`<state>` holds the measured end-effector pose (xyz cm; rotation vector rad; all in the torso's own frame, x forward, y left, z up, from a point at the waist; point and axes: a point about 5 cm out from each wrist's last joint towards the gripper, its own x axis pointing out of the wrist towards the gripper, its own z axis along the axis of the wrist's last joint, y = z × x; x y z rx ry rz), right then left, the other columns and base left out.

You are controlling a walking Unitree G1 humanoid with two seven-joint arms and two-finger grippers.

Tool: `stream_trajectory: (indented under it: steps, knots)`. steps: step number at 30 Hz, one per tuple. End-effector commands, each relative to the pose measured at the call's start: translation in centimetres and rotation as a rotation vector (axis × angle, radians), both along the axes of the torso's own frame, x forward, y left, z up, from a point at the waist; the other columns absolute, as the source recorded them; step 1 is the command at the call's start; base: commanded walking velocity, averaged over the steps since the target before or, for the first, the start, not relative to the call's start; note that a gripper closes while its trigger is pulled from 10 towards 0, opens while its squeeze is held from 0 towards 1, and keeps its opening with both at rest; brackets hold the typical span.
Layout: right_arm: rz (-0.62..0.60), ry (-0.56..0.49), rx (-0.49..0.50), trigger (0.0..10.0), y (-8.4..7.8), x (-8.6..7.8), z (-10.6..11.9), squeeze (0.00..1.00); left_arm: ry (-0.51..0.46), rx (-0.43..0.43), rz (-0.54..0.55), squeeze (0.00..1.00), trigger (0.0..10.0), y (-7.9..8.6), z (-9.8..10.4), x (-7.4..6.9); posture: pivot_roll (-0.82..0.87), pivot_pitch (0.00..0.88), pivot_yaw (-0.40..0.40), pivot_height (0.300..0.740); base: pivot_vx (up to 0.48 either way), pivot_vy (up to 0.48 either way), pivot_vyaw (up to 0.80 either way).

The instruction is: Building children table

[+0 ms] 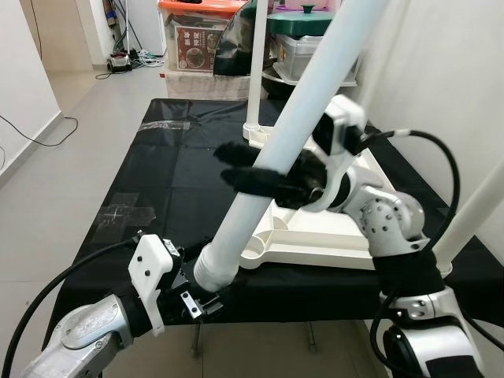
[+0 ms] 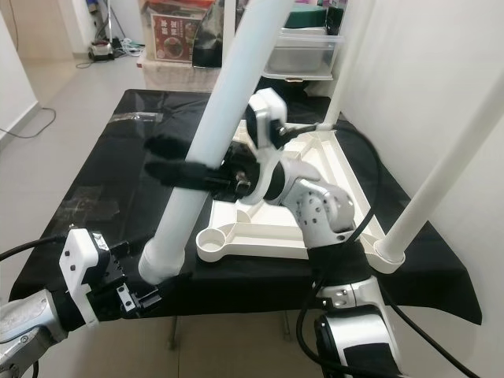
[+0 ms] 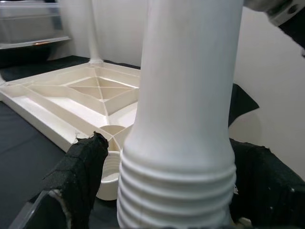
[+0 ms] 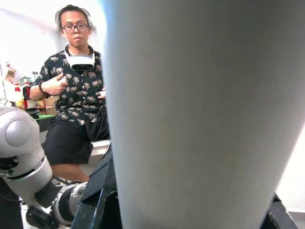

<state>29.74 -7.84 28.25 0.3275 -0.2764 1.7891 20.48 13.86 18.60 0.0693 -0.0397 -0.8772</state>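
Observation:
A long white table leg [image 1: 272, 165] slants up from the near table edge, its threaded end [image 3: 176, 191] low. My left gripper [image 1: 206, 293] is open around that threaded end, one black finger [image 3: 83, 174] on each side. Higher up, my right gripper [image 1: 250, 167] is shut on the leg's middle. The white tabletop [image 1: 331, 236] lies upside down on the black cloth [image 1: 157, 181]. Its near-left corner socket [image 2: 211, 238] is open, just beside the leg's end. Three other legs stand upright in it, two at the far corners [image 1: 257, 71] and one at the near right [image 2: 441, 173].
Storage boxes [image 1: 197, 43] and a green-lidded pot [image 1: 307, 20] stand behind the table. Cables [image 1: 35, 134] lie on the floor to the left. A white wall runs along the right. A seated person [image 4: 78, 95] wearing a headset appears in the right wrist view.

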Motion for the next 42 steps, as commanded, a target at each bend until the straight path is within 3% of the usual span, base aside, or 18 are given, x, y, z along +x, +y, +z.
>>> stream_trajectory:
  steps: [1,9,10,12,13,14,16,20,31,32,33,34,36,37,41,42]
  knots:
    - [0.014,-0.036,-0.005,0.0,0.2,-0.4,0.3,0.0,0.015,0.024,-0.025,0.0,10.0,-0.2,-0.2,0.0,0.07,0.0,-0.052,0.74,0.0,0.0,0.0]
    - [0.044,-0.033,-0.026,0.0,0.5,-0.8,-0.2,0.0,0.027,0.059,-0.065,0.0,10.0,-0.6,-0.6,0.2,0.07,0.0,-0.047,0.74,0.0,0.0,0.0]
    - [0.046,-0.033,-0.028,0.0,0.6,-0.8,-0.2,0.0,0.04,0.071,-0.081,0.0,7.8,-0.7,-0.9,0.1,0.07,0.0,-0.047,0.74,0.0,0.0,0.0]
    - [0.047,-0.035,-0.029,0.0,0.6,-0.8,-0.3,0.0,0.05,0.078,-0.092,0.0,7.8,-0.8,-1.0,0.0,0.06,0.0,-0.045,0.74,0.0,0.0,0.0]
    - [0.047,-0.037,-0.03,0.0,0.6,-0.8,-0.3,0.0,0.063,0.083,-0.105,0.0,0.0,-0.8,-1.2,-0.1,0.06,0.0,-0.045,0.74,0.0,0.0,0.0]
    - [0.047,-0.037,-0.03,0.0,0.6,-0.8,-0.3,0.0,0.063,0.083,-0.105,0.0,0.0,-0.8,-1.2,-0.1,0.06,0.0,-0.045,0.74,0.0,0.0,0.0]
    - [0.047,-0.042,-0.033,0.0,0.8,-0.7,-0.2,0.0,0.087,0.163,-0.144,0.0,0.0,-0.6,-2.1,-0.6,0.06,0.0,-0.046,0.74,0.0,0.0,0.0]
    - [0.046,-0.046,-0.033,0.0,0.8,-0.7,-0.2,0.0,0.093,0.203,-0.167,0.0,0.0,-0.6,-2.4,-1.0,0.06,0.0,-0.047,0.74,0.0,0.0,0.0]
    - [0.04,-0.061,-0.029,0.0,1.0,-0.8,0.1,0.0,0.043,0.198,-0.105,0.0,0.0,-0.6,-1.9,-0.1,0.06,0.0,-0.053,0.74,0.0,0.0,0.0]
    - [0.026,-0.067,-0.032,0.0,1.0,-0.8,0.1,0.0,0.038,0.195,-0.093,0.0,6.9,-0.6,-1.8,0.1,0.05,0.0,-0.053,0.74,0.0,0.0,0.0]
    - [-0.014,-0.064,-0.058,4.9,1.2,-0.6,-0.1,0.0,0.03,0.19,-0.076,0.0,10.0,-0.6,-1.7,0.3,0.05,0.0,-0.052,0.74,0.0,0.0,0.0]
    - [-0.054,-0.053,-0.102,10.0,1.5,-0.3,-0.4,0.0,0.023,0.188,-0.066,0.0,10.0,-0.6,-1.7,0.4,0.05,0.0,-0.053,0.74,0.0,0.0,0.0]
    - [-0.094,-0.032,-0.124,10.0,1.7,0.0,-0.6,0.0,0.016,0.188,-0.059,0.0,10.0,-0.6,-1.6,0.5,0.05,0.0,-0.054,0.74,0.0,0.0,0.0]
    - [-0.155,-0.001,-0.123,10.0,1.9,0.6,-0.6,0.97,0.006,0.193,-0.05,0.0,10.0,-0.5,-1.5,0.7,0.05,0.0,-0.054,0.74,0.0,0.0,0.0]
    - [-0.191,0.024,-0.112,10.0,1.9,1.0,-0.5,1.0,-0.002,0.196,-0.04,0.0,10.0,-0.5,-1.5,0.8,0.05,0.0,-0.055,0.74,0.0,0.0,0.0]
    - [-0.265,0.04,-0.098,10.0,2.0,1.6,-0.4,1.0,-0.01,0.202,-0.026,0.0,10.0,-0.4,-1.5,0.9,0.05,0.0,-0.056,0.74,0.0,0.0,0.0]
